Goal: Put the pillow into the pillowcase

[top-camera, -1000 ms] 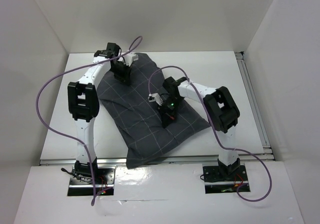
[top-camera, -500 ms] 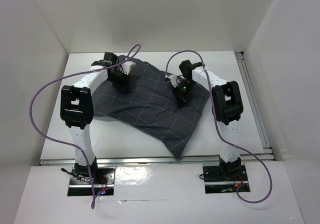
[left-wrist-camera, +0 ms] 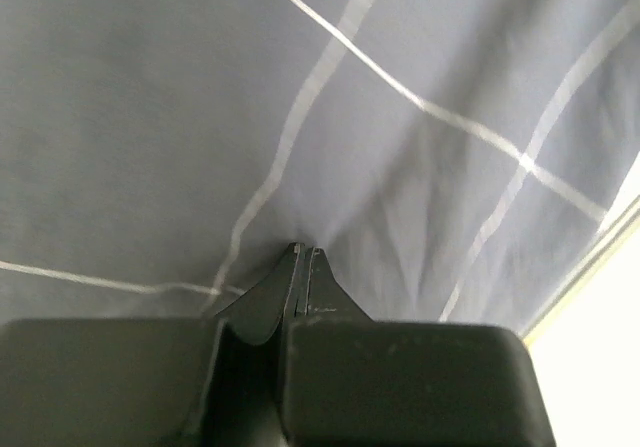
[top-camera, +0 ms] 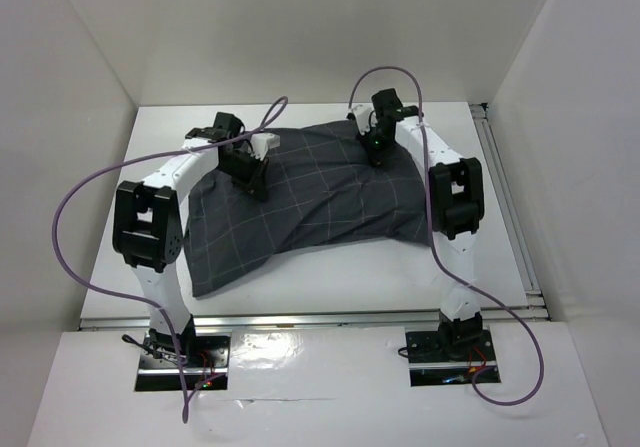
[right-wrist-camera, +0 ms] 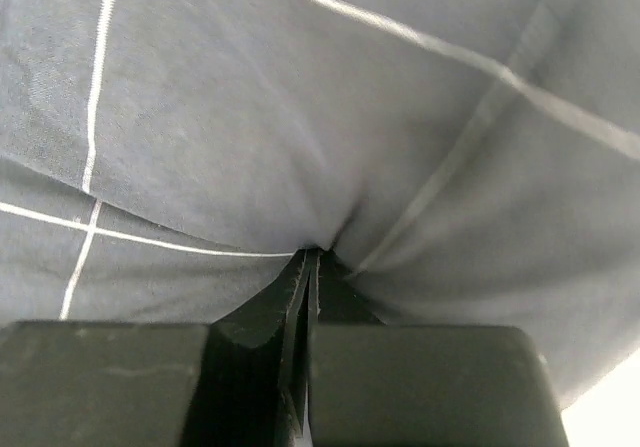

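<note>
As left pincer [left-wrist-camera: 303, 253] and right pincer [right-wrist-camera: 312, 256] clamp the pillowcase [top-camera: 320, 207], pillow hides.

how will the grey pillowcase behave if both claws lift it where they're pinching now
Probably floppy: the pillowcase puckers into creases where the left claw and right claw pinch it, so it should sag between them. Its rounded, puffed middle suggests soft filling, so likely bulky but light. The matte cloth seems unlikely to slip.

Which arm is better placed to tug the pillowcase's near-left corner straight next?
Probably left: the left gripper pinches the pillowcase on that corner's side, while the right gripper pinches cloth near its far right edge.
</note>
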You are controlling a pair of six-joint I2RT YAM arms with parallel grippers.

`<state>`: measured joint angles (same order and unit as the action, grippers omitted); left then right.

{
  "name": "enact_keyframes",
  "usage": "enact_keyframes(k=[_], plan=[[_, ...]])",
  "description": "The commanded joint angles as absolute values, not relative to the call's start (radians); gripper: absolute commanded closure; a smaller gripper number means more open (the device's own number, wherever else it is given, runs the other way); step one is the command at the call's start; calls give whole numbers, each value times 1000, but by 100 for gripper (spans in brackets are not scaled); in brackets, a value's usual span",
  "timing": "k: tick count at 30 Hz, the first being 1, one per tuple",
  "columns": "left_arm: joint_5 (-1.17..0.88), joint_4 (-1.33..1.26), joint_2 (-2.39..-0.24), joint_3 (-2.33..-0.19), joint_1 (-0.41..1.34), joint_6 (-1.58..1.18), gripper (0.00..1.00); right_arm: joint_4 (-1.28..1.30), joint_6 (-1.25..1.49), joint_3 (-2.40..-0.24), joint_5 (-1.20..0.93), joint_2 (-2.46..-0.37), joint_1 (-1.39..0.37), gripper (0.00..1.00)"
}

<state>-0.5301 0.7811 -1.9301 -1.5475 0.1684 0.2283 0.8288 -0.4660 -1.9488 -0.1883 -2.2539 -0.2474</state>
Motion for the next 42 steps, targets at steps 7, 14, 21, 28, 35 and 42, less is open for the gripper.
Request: enact_keyframes(k=[7,14,21,28,35,42], plan=[[-555,837,-1847,-1644,141,213,76,750,-374,-1984,-205,-2136,-262,58],[-520,845,-1838,-1941,97,152,21,703,-258,-1905,-250,-1838,-262,22],[-379,737,-1819,-1927,63,80,2,612,-131,-1764,-291,-1715,-16,16],[-416,649,-1769,-1726,-8,18,2,580,-112,-1553,-523,-1660,178,18],[-405,621,-1735,-1631,-17,18,2,517,-84,-1453,-549,-1603,178,18],[-414,630,-1735,-1641,-17,18,3,508,-84,-1433,-578,-1583,178,19]])
